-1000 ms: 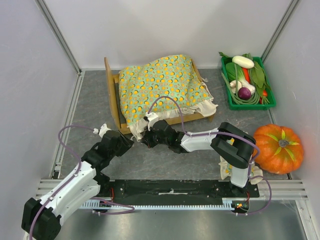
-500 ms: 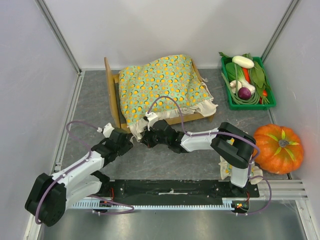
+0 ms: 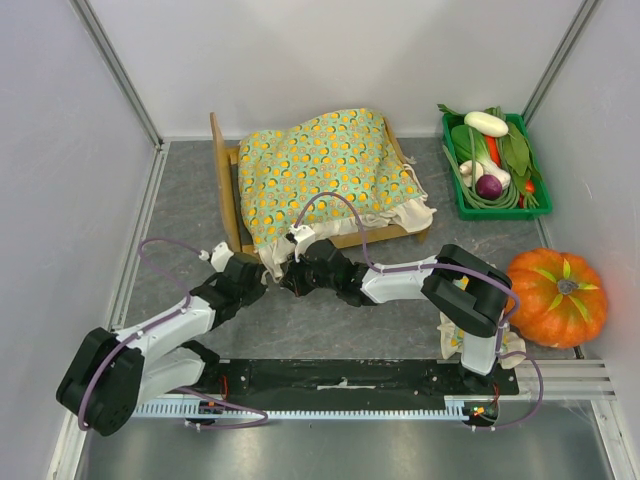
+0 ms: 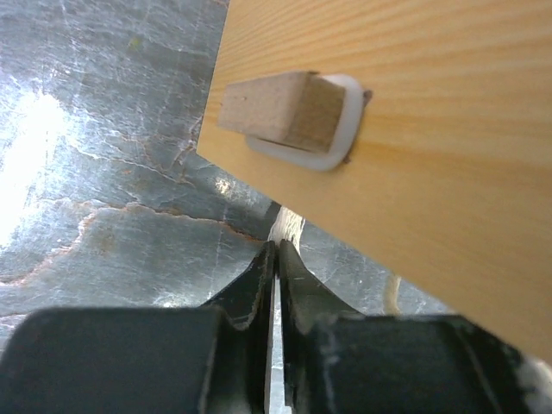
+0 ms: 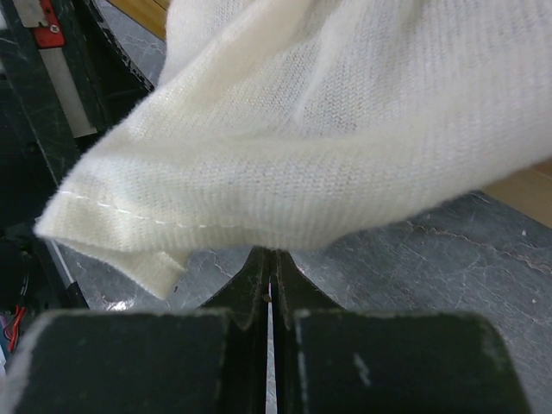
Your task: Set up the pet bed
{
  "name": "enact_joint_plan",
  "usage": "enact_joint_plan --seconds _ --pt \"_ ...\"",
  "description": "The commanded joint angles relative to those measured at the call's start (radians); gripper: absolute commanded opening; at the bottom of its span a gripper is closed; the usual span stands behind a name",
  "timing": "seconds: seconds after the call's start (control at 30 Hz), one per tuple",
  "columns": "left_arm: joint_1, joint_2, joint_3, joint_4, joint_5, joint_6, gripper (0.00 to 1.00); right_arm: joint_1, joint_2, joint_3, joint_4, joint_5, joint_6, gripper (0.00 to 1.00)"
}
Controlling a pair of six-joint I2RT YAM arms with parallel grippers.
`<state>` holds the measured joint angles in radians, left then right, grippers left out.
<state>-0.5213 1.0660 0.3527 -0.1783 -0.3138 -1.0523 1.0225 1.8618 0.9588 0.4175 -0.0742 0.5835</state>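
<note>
Crowding threatens: both grippers meet at the 7 o'clock corner of the pet bed point(image 3: 222, 180), which sits at 12 o'clock on the table point(image 3: 180, 200). The left gripper point(image 4: 275, 254) is nearly clenched, and the right gripper point(image 5: 271, 259) is clenched beneath the ruffle point(image 5: 302, 147) of the blanket point(image 3: 325, 165). A tug could drag the blanket or tip the bed.

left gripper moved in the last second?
Yes. The left gripper has shifted right in the top view, closer to the near end of the pet bed headboard.

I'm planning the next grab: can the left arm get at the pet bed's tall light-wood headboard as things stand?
Likely yes: the left gripper sits by the near corner of the tall light-wood headboard, nothing between them.
</note>
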Motion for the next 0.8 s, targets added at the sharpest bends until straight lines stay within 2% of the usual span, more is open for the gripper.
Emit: enact_joint_plan --seconds 0.0,0.13,0.27,0.47,0.63,0.77 --pt "-0.003 0.012 -0.018 0.063 -0.027 0.021 0.04 -0.006 -0.010 0.041 0.038 -0.013 -0.004 0.00" --pt "-0.003 -0.011 -0.020 0.022 -0.042 0.018 0.02 -0.007 -0.013 0.041 0.030 -0.010 -0.008 0.00" --pt "-0.003 -0.127 -0.001 -0.099 -0.096 0.009 0.02 -0.015 -0.039 0.034 0.015 0.001 -0.014 0.00" --pt "-0.002 -0.329 0.086 -0.400 -0.232 -0.032 0.02 -0.045 -0.079 0.021 -0.025 0.024 -0.034 0.00" --pt "0.003 -0.376 0.187 -0.623 -0.342 -0.060 0.02 -0.061 -0.099 0.003 -0.052 0.040 -0.044 0.00" --pt "0.026 -0.386 0.271 -0.682 -0.384 -0.015 0.02 -0.078 -0.133 -0.038 -0.080 0.097 -0.047 0.00"
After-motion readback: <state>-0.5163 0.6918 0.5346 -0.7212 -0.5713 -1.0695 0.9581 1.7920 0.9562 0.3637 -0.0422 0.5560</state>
